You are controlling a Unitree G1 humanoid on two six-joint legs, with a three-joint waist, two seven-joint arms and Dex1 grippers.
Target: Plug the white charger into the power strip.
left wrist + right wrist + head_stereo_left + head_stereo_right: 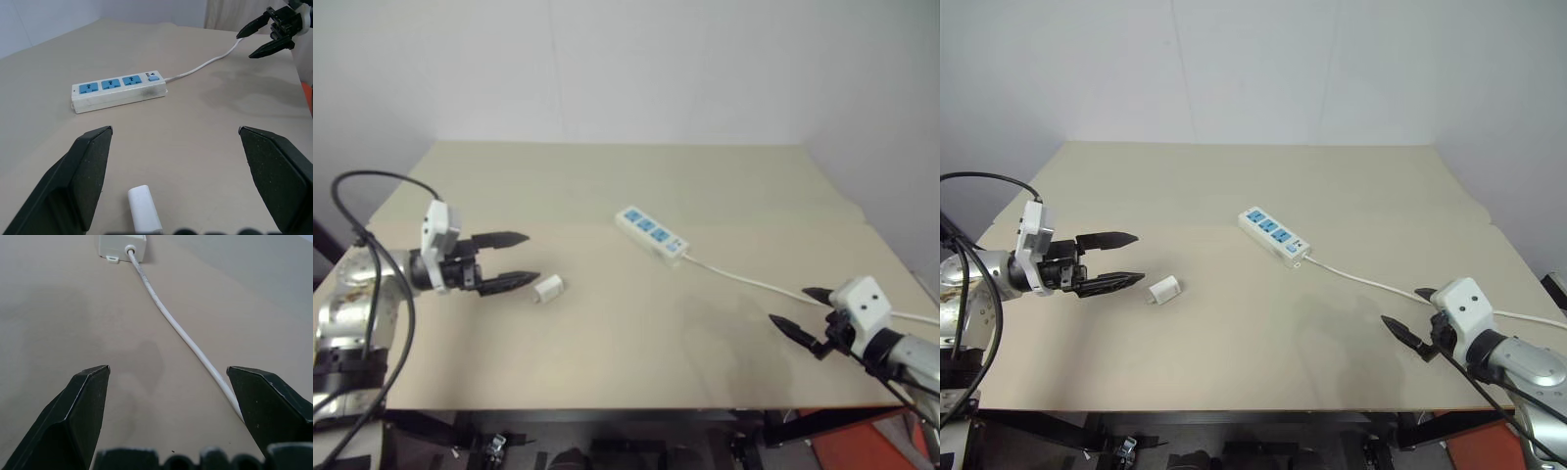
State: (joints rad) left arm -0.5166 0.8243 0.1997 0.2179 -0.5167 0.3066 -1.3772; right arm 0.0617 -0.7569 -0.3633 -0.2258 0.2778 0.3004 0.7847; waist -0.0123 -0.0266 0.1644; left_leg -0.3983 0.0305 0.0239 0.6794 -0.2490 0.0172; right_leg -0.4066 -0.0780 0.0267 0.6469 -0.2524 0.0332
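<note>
Beige table (607, 186), small white charger (549, 288) lying flat, white power strip (652, 233), blue sockets

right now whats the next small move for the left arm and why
Probably ease the left gripper forward and close on the white charger: its jaws are open, the charger lies loose on the table just past the fingertips, and the power strip has nothing plugged in.

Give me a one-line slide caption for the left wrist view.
Open left hand poised over the white charger, power strip beyond it on the table.

Even, soft overhead light; faint shadows on the table (607, 333); mild blur.
</note>
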